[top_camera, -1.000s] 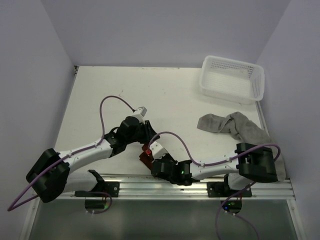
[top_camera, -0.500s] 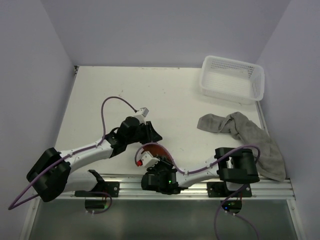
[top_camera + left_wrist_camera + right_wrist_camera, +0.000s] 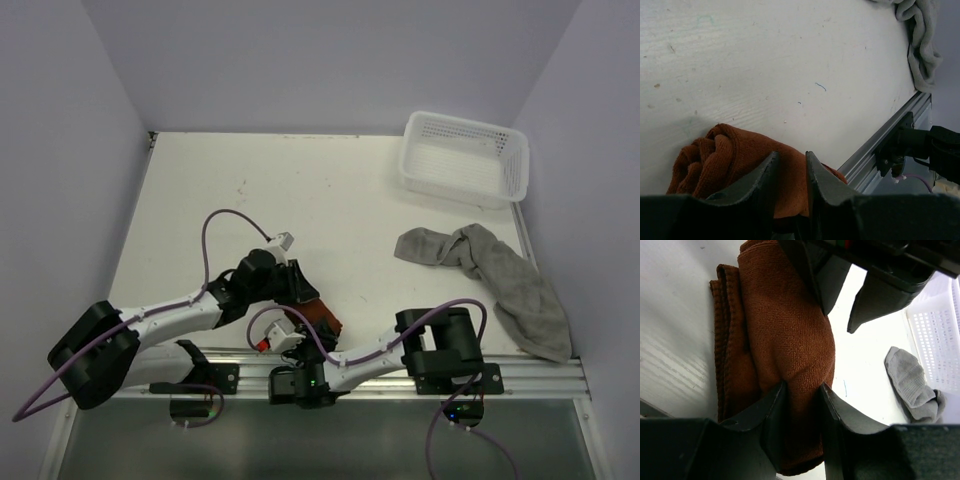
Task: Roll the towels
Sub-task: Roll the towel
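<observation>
The right gripper (image 3: 801,387) has its two fingers clamped on a fold of the soft rust-brown cloth towel (image 3: 785,315), which lies partly rolled up right under and in front of them. The left gripper (image 3: 790,159) has its fingers close together with the tips on the same towel, but I cannot tell if any cloth is caught between them. The crumpled grey cloth towel (image 3: 490,270) lies well away from both grippers, near the white plastic mesh basket (image 3: 450,188).
</observation>
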`<action>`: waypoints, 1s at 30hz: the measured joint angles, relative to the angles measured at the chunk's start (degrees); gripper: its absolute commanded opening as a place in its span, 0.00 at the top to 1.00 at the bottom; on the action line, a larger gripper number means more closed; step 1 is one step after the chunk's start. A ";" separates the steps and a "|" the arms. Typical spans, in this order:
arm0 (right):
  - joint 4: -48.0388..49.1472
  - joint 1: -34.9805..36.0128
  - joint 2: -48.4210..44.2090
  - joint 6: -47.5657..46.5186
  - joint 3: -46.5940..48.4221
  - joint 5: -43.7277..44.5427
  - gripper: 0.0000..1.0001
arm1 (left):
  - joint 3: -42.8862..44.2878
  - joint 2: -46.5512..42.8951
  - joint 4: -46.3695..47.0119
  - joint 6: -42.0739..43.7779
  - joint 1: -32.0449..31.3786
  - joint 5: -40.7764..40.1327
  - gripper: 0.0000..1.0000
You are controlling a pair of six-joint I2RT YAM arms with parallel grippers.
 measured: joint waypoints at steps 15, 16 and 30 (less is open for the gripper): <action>-1.27 0.74 -0.26 2.93 0.68 -1.62 0.48 | -7.93 -1.64 6.32 -2.97 -0.59 -1.25 0.68; -0.90 0.74 -0.70 2.95 0.57 -2.12 0.47 | -8.33 -1.55 6.84 -3.08 -0.59 -1.31 0.68; 7.06 -1.29 -15.30 0.94 -4.13 -12.26 0.40 | -10.01 -0.90 10.32 -3.61 -0.59 -1.84 0.68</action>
